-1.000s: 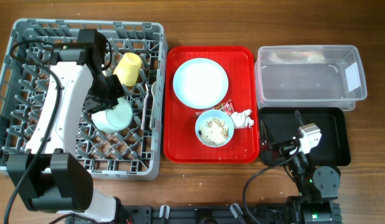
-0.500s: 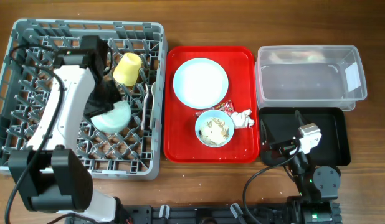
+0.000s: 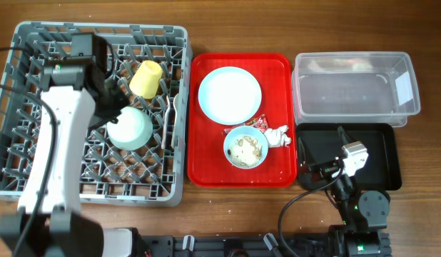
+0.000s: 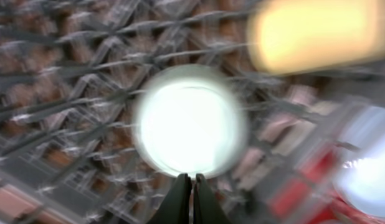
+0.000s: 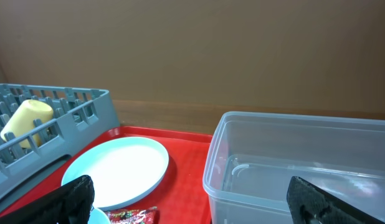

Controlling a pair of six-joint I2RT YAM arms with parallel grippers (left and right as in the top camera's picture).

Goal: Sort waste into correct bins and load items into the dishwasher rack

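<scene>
Left claw (image 4: 192, 179), pressed together, is hovering over the upturned bowl (image 4: 189, 127) in the rack (image 3: 35, 171). Right claw (image 5: 189, 186) is gaping wide.

Table (image 3: 227, 28): brown wood, visible grain, low sheen. Dishwasher rack (image 3: 99, 28): grey moulded plastic, matt. Serving tray (image 3: 277, 168): red plastic, glossy. Tub (image 3: 409, 89): clear, smooth plastic. Black tray (image 3: 392, 160): dull plastic. Napkin (image 3: 277, 135): white paper, crumpled. Plate (image 3: 230, 94): pale blue, smooth, satin.

You see: flat red tray (image 3: 206, 160), lying level | wooden table (image 3: 242, 25) under the red tray, bare wood showing beyond its far edge | plain brown wall (image 5: 242, 50) beyond the red tray's far edge
</scene>
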